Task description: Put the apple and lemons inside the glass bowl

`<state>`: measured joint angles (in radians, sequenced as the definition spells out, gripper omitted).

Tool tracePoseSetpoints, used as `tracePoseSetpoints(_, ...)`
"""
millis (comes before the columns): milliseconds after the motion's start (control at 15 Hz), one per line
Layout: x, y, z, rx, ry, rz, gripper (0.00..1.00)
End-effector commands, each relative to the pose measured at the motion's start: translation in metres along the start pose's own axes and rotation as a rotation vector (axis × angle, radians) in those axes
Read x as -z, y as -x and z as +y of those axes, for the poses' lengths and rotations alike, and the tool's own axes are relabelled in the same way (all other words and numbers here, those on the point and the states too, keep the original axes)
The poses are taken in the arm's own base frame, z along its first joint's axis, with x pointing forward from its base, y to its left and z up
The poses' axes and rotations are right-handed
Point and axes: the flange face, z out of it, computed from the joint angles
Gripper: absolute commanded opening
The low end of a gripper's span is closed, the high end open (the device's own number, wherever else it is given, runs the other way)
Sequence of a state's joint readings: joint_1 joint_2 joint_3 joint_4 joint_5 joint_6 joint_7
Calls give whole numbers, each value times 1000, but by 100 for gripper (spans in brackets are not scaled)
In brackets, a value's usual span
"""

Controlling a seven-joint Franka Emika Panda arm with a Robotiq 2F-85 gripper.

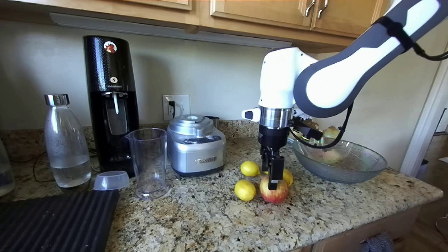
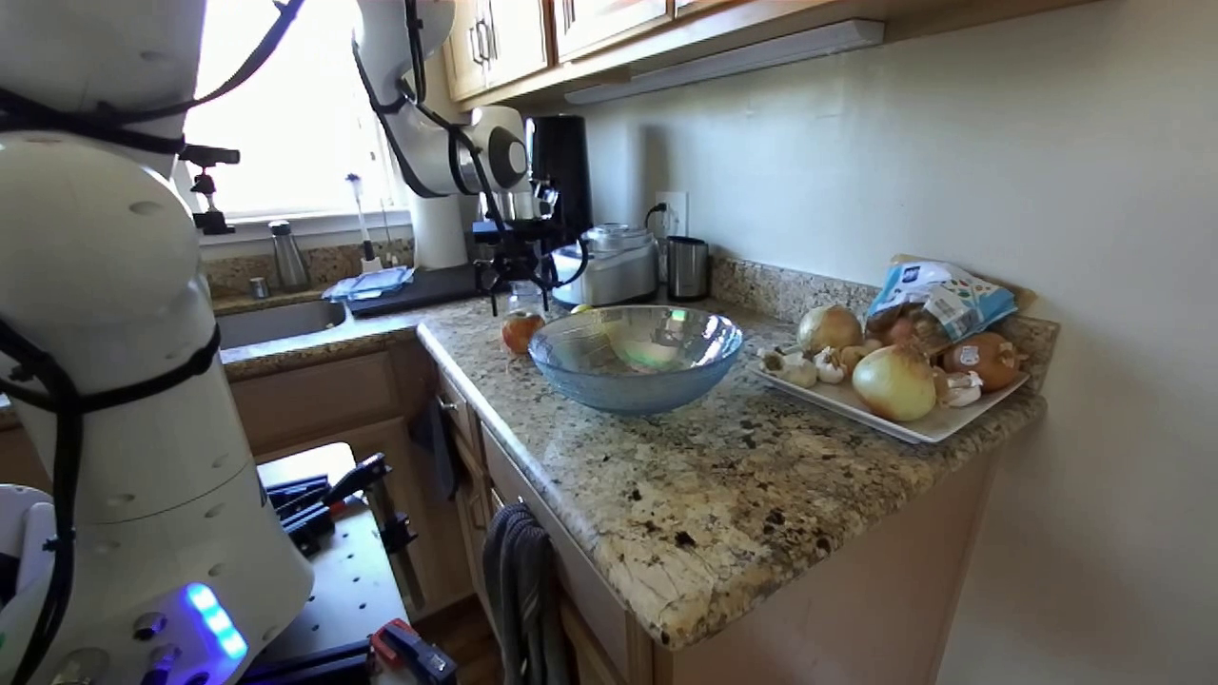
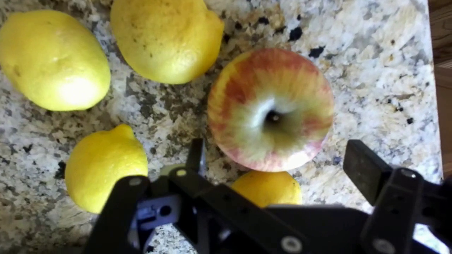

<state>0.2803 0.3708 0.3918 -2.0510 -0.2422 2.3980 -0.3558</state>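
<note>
Operating remotely, I have the hand spread wide above the apple; four lemons lie nearby, outside the glass bowl.

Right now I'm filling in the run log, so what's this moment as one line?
gripper: open, near apple | apple, four lemons: on counter, outside glass bowl | placed: none | next: likely apple grasp

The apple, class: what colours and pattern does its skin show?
The apple is streaked red over yellowish green; the wrist view shows it best.
</note>
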Motion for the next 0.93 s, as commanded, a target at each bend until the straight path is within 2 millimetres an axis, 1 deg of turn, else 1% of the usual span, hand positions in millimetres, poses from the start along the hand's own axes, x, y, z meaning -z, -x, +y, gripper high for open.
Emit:
tracePoseSetpoints(0,-1,0,-3,68,18,5,100)
tracePoseSetpoints(400,-9,7,-8,90,8,8,100)
tracePoseSetpoints(867,-17,13,-7,92,10,12,100)
